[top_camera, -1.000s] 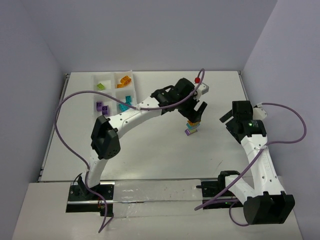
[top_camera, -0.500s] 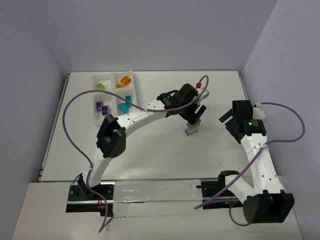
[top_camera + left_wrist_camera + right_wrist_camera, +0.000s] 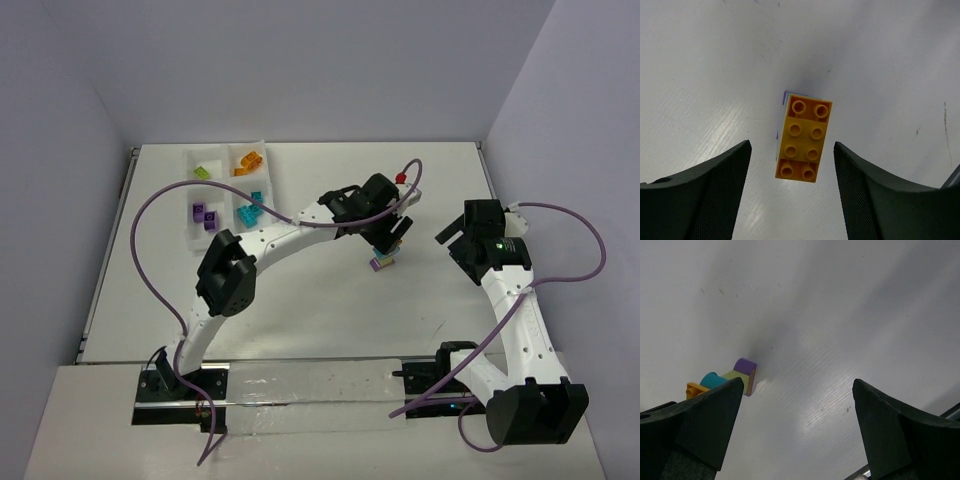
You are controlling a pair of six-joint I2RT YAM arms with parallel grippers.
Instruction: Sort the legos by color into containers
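Observation:
A clump of stacked legos (image 3: 382, 258) stands on the table near the middle. From above, in the left wrist view, its top is an orange brick (image 3: 802, 137) with purple and pale edges showing beneath. My left gripper (image 3: 791, 143) hangs right over the clump (image 3: 390, 238), open, with a finger on each side and a gap on both sides. In the right wrist view the clump (image 3: 735, 376) shows purple, lime, teal and orange layers at the left. My right gripper (image 3: 797, 381) is open and holds nothing; it hovers to the right of the clump (image 3: 452, 238).
The white tray (image 3: 228, 190) of containers lies at the back left. It holds a lime brick (image 3: 202, 172), orange bricks (image 3: 248, 163), purple bricks (image 3: 204, 214) and teal bricks (image 3: 250, 207). Purple cables arc over the left side and the right side of the table.
My left gripper has come down closer over the clump and its jaws have narrowed towards it. The clump and the right arm have stayed put.

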